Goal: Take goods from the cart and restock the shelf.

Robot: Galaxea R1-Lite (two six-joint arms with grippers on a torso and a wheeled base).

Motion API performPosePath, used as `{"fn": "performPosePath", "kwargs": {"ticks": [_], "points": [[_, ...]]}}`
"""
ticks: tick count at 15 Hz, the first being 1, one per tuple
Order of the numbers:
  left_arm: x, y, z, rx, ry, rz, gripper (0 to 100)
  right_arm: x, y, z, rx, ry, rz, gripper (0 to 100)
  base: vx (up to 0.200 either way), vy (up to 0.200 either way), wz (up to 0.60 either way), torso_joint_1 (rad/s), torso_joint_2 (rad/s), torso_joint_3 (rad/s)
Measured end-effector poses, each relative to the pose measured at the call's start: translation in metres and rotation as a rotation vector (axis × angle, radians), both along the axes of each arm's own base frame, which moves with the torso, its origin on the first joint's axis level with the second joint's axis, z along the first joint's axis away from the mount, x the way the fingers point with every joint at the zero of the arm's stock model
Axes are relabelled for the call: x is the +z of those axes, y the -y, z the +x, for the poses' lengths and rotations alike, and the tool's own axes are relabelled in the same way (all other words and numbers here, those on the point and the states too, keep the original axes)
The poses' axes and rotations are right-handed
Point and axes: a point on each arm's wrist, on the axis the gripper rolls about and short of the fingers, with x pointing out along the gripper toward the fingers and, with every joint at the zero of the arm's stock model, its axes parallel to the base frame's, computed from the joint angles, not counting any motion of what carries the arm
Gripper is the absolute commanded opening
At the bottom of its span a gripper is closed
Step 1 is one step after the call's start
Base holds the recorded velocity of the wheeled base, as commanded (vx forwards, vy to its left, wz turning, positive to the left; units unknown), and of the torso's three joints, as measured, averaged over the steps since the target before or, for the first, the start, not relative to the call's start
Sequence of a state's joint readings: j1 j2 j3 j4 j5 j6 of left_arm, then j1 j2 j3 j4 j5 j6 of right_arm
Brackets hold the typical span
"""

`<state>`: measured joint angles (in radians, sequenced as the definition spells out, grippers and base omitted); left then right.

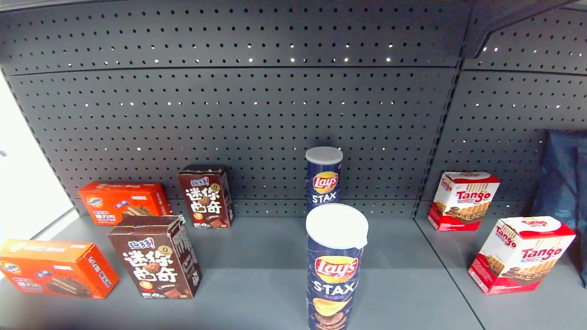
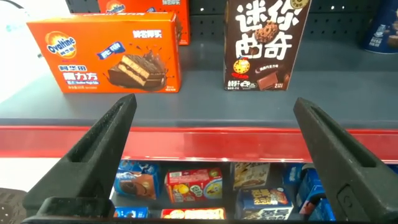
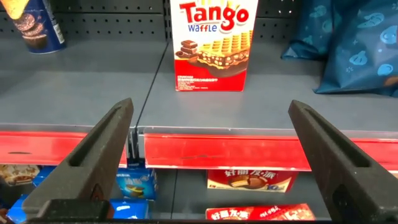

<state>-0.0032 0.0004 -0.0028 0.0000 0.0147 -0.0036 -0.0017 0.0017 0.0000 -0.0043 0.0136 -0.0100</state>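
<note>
On the grey shelf (image 1: 257, 256) stand two orange snack boxes (image 1: 55, 268) (image 1: 121, 201), two brown cookie boxes (image 1: 156, 256) (image 1: 205, 196), two blue chip cans (image 1: 335, 266) (image 1: 323, 176) and two red-and-white wafer boxes (image 1: 520, 254) (image 1: 462, 199). My left gripper (image 2: 214, 162) is open and empty in front of the shelf's red edge (image 2: 211, 144), facing an orange box (image 2: 106, 56) and a brown box (image 2: 264, 43). My right gripper (image 3: 214, 165) is open and empty too, facing a wafer box (image 3: 211, 43).
A dark blue bag (image 1: 566, 183) leans at the shelf's far right, also seen as a blue bag (image 3: 351, 43). Under the shelf edge a lower level holds several packaged goods (image 2: 193, 186) (image 3: 249, 180). A pegboard back wall (image 1: 257, 105) closes the shelf.
</note>
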Motion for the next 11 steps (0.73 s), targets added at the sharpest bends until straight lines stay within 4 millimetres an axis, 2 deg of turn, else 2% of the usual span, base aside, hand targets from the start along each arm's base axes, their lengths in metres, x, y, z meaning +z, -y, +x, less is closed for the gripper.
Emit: {"fn": "performPosePath", "kwargs": {"ticks": [11], "points": [[0.0001,0.0,0.0,0.0,0.0,-0.001,100,0.0,0.0,0.0,0.0,0.0,0.001,100,0.0,0.0,0.0,0.0,0.0,0.0]]}}
